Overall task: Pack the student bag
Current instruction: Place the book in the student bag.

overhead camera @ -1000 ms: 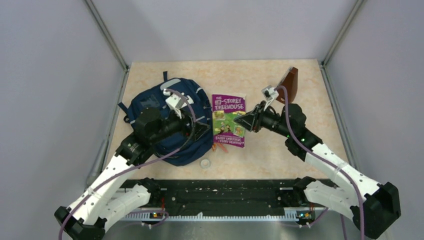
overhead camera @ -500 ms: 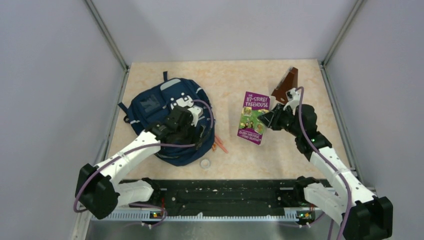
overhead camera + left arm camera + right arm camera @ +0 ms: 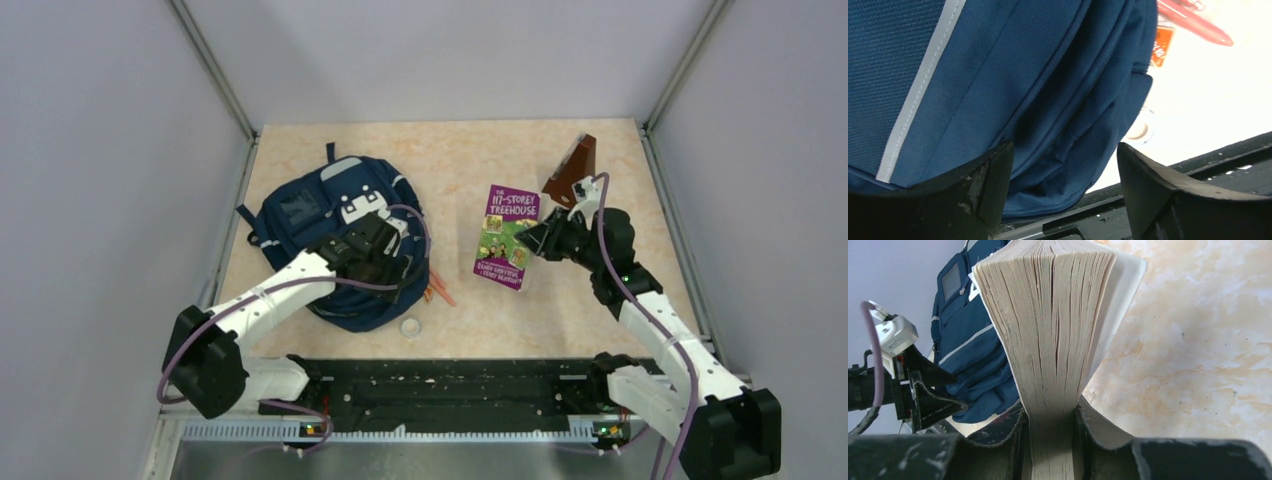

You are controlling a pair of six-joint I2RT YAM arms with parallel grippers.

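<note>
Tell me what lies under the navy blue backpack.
Red-orange pens poke out from beneath the right edge of the navy blue fabric backpack; how far they run under is hidden. Everything else beneath it is covered by its fabric.

Purple book (image 3: pixel 508 237), red pens (image 3: pixel 1198 25), perhaps a tape roll (image 3: pixel 410 327), brown wedge (image 3: pixel 574 170).

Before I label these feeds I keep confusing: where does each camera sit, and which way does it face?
Top external: above and behind the bases, looking down on the table; both arms show, left gripper over the student bag, right gripper holding the book.
Left wrist: looks past its open fingers onto the bag.
Right wrist: looks along the book's page edge, clamped between its fingers.
Shared: all three show the bag.
</note>
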